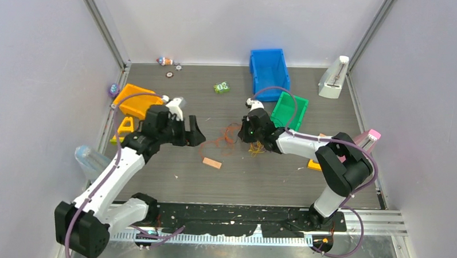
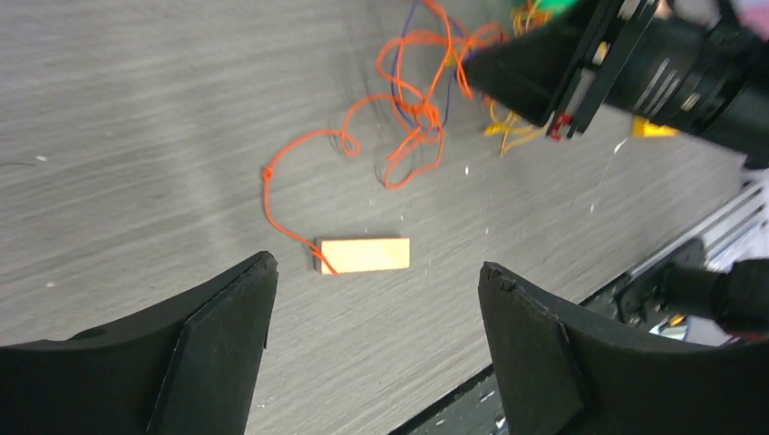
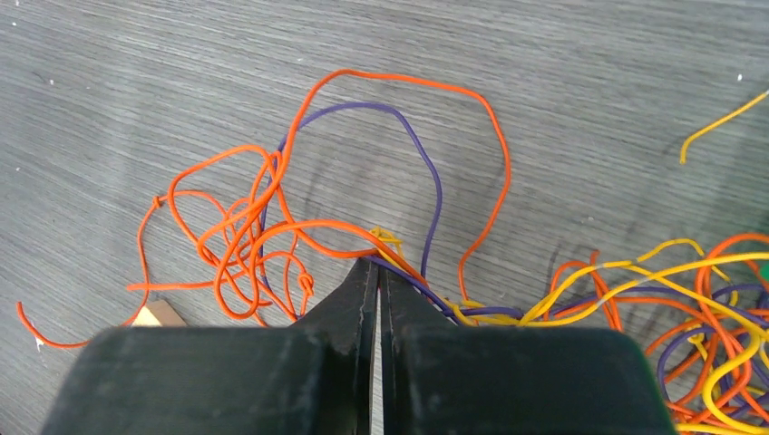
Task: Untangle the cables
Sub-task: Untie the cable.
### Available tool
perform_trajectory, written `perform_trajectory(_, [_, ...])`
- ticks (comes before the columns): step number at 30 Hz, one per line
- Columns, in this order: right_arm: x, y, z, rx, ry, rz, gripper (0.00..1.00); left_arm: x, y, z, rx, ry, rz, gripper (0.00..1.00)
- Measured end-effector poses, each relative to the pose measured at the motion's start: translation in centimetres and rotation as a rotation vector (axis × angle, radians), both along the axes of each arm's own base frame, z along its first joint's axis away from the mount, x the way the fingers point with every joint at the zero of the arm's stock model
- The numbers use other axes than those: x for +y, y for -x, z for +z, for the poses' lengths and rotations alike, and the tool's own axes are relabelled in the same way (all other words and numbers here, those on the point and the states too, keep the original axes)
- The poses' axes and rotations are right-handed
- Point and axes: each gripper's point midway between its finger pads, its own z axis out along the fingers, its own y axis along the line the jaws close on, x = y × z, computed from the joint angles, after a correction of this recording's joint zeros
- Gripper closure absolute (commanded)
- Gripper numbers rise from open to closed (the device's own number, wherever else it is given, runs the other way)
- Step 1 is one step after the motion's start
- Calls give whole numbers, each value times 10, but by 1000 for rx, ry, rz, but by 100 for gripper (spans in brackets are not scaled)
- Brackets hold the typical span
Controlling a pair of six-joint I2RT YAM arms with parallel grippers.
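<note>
Cables (image 1: 232,134) lie mid-table btwn the two arms, a loose tangle. R gripper (image 3: 374,263) is closed, tips pinching orange/yellow/purple strands where they cross, prob. as an anchor. L gripper (image 2: 378,269) gapes wide and empty over a small block (image 2: 363,255), prob. lined up for the orange tail. Tangle's long axis runs left–right; that tail points near-left.

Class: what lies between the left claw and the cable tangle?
A small tan block, with one orange strand reaching it; this is clearest in the left wrist view.
</note>
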Motion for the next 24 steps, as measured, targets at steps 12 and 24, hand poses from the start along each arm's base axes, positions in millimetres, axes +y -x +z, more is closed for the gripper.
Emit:
perform_trajectory(12, [4, 2, -2, -20, -25, 31, 95, -26, -20, -92, 133, -263, -66, 24])
perform_trajectory(24, [9, 8, -4, -23, -59, 65, 95, -77, -58, -118, 100, -425, -311, 31])
